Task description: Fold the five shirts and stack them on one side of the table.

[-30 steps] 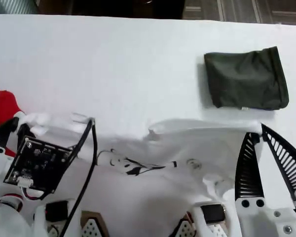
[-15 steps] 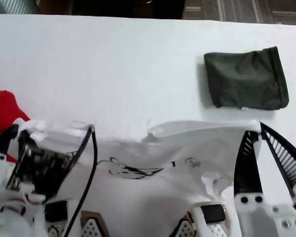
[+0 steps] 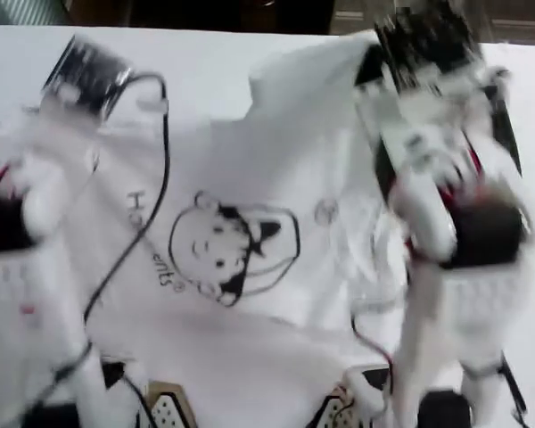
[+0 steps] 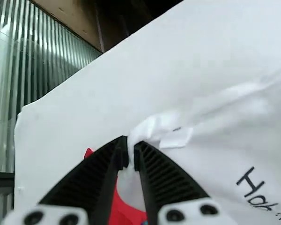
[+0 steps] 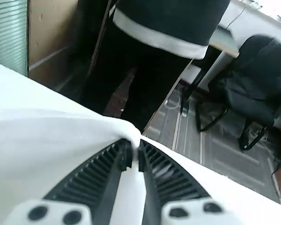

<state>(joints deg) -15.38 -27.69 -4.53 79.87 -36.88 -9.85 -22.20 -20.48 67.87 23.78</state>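
White table runs out under me toward a ribbed metal wall on my left and an office chair on the floor past the far edge. The white shirt lies across the middle of the table between my two arms, print side up, with its cartoon face showing from above.

My left claw is clenched on a bunched bit of the shirt's edge, just beside a small white label tab. Black lettering on the cloth runs off nearby. Below that claw a patch of the red shirt shows, at the table's left side.

My right claw is clamped tight on a peak of the same white cloth, which drapes away from the tips on both sides.

From above, my left arm and my right arm stretch far over the table, both blurred, flanking the shirt.
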